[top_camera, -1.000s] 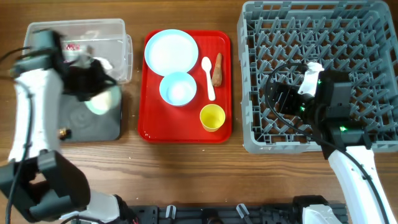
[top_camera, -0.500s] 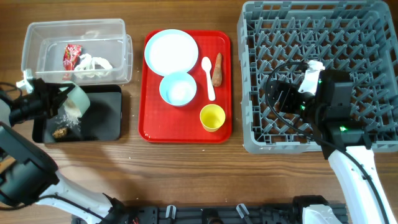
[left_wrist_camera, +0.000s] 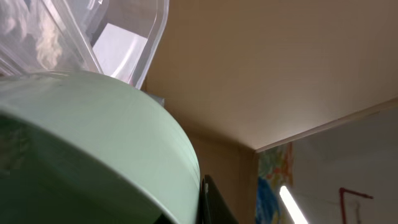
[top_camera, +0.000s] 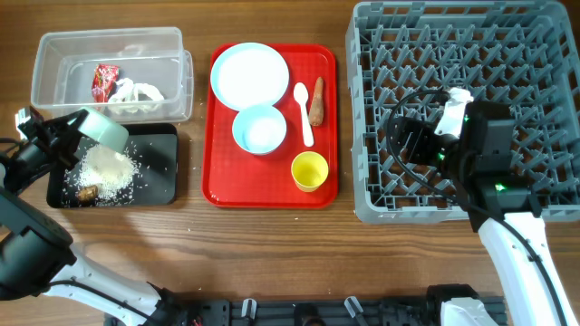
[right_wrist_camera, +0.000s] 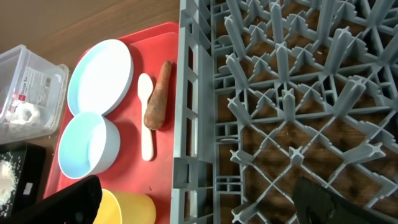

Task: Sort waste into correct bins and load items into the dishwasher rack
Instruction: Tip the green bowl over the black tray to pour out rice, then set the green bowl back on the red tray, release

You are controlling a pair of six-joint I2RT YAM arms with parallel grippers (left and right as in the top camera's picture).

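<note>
My left gripper is shut on a small pale green bowl, tipped on its side over the black tray. The bowl fills the lower left of the left wrist view. A pile of white rice and a dark brown lump lie in that tray. The clear tub holds a red wrapper and white scraps. My right gripper is open and empty over the grey-blue rack, its fingers spread wide.
A flat red serving tray carries a pale plate, a pale blue bowl, a white spoon, a carrot-like stick and a yellow cup. The right wrist view shows the rack's near wall beside them.
My left arm swung out to the table's left edge with the bowl. The bowl tipped further and rice spilled from it into the black tray. The right arm has not moved.
</note>
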